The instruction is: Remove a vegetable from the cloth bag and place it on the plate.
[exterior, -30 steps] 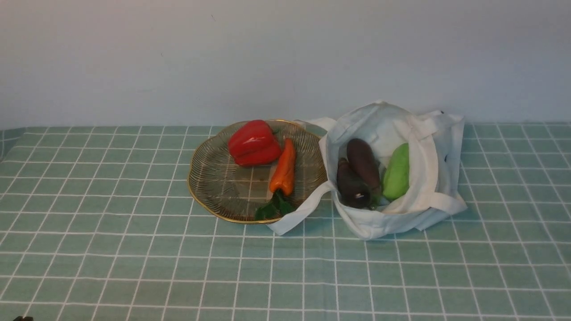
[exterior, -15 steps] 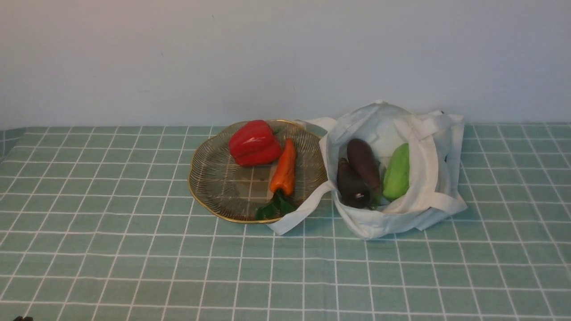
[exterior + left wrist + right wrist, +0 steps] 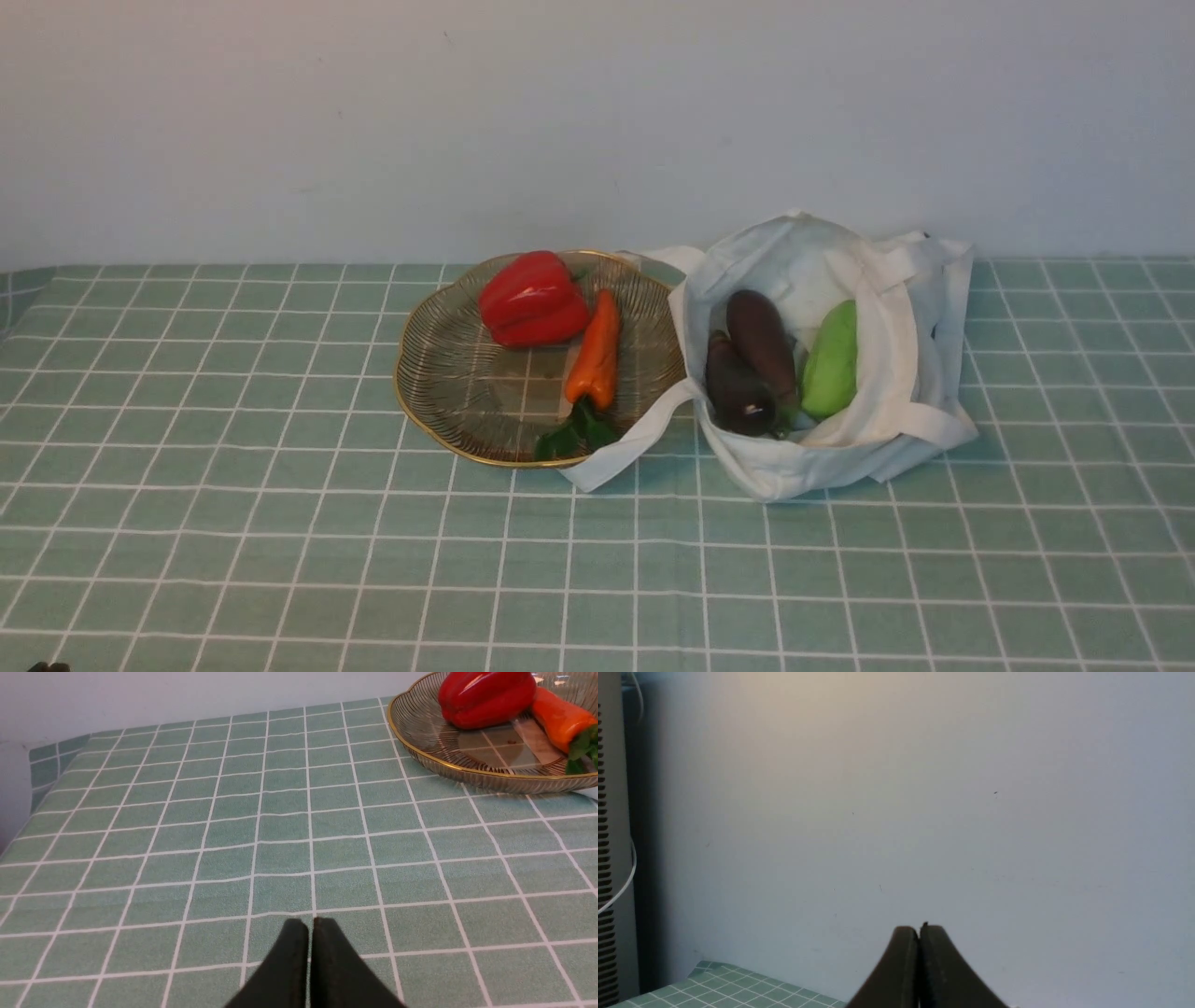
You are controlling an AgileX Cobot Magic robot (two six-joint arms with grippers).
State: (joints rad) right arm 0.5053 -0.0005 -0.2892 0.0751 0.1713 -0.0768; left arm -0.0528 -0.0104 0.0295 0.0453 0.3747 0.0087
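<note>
The orange vegetable (image 3: 594, 353) with dark green leaves lies on the gold-rimmed glass plate (image 3: 439, 401), beside a red bell pepper (image 3: 531, 300). In the left wrist view the vegetable (image 3: 558, 717) and the plate (image 3: 420, 753) appear far from my left gripper (image 3: 310, 921), which is shut and empty over bare cloth. The white cloth bag (image 3: 896, 308) stands open just right of the plate, one strap lying over the plate's near edge. My right gripper (image 3: 919, 927) is shut, empty and faces the wall. Neither gripper shows in the front view.
Inside the bag lie two dark purple eggplants (image 3: 752, 359) and a light green oblong vegetable (image 3: 831, 362). A green checked tablecloth (image 3: 280, 560) covers the table. A grey wall stands behind. A vented panel with a white cable (image 3: 607, 858) shows in the right wrist view.
</note>
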